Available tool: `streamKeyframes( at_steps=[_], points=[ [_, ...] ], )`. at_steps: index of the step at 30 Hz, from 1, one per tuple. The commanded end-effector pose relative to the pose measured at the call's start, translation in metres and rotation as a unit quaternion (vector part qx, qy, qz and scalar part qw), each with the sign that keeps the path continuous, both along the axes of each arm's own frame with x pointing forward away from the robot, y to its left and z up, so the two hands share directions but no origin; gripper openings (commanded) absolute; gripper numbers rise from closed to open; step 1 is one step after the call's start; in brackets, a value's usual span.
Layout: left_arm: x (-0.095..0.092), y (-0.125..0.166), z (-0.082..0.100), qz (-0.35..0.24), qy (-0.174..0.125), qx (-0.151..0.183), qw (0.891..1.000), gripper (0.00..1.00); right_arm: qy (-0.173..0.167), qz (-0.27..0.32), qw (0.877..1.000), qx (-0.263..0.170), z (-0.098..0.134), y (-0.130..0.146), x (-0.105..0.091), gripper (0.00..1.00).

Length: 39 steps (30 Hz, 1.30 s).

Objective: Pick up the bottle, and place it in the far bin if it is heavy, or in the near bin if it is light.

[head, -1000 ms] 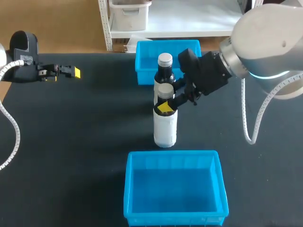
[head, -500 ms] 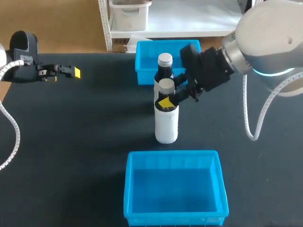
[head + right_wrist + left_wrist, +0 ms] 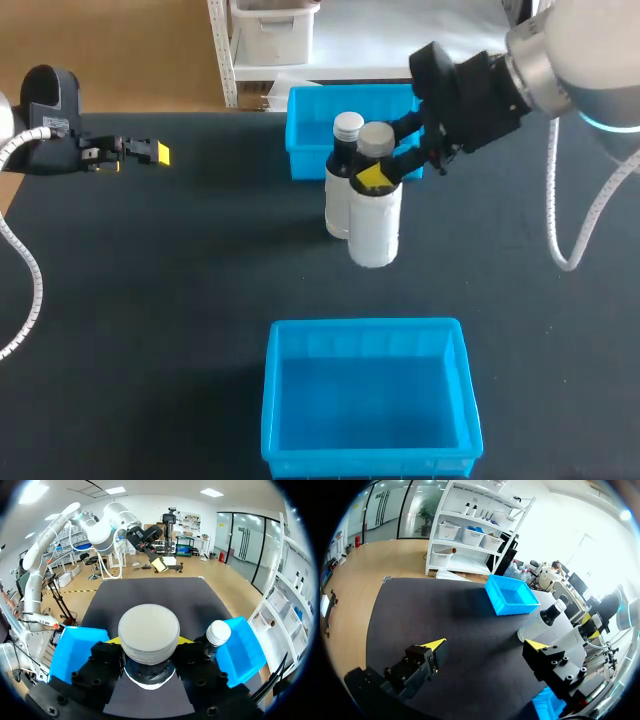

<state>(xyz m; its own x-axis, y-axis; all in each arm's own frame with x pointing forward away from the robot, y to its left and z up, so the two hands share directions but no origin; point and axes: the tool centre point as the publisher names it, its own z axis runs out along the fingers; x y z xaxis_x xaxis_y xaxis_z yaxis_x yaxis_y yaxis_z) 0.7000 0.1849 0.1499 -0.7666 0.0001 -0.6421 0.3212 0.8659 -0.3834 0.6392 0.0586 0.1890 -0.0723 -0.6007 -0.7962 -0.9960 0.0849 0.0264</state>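
**Right hand (image 3: 378,178) clamping the bottle (image 3: 375,228) by its neck**
The right hand is gripping the white-wrapped bottle upright just under its grey cap, one yellow tip pressing on each side. The bottle is hanging just beside a second bottle (image 3: 338,200), between the far bin (image 3: 305,150) and the near bin (image 3: 275,420). The left hand (image 3: 152,152) is hovering, fingers apart, near the counter's (image 3: 150,300) far left corner.

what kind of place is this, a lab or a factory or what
Probably a robotics lab bench: a black table carries a blue near bin and a blue far bin, and the right gripper holds a bottle at its neck.
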Motion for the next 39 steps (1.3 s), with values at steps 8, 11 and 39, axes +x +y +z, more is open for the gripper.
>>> streamKeyframes(
  at_steps=[8,11,39],
  points=[
    [0.0,0.0,0.0,0.0,0.0,0.0,1.0,1.0,0.001,-0.031,0.999,-0.005,0.035,-0.05,-0.007,0.0],
    [0.0,0.0,0.0,0.0,0.0,0.0,1.0,1.0,-0.001,-0.035,0.999,-0.007,0.044,-0.058,-0.015,0.0],
    [0.0,0.0,0.0,0.0,0.0,0.0,1.0,1.0,0.012,0.039,0.999,0.009,0.066,0.021,-0.144,0.0]
  ],
)
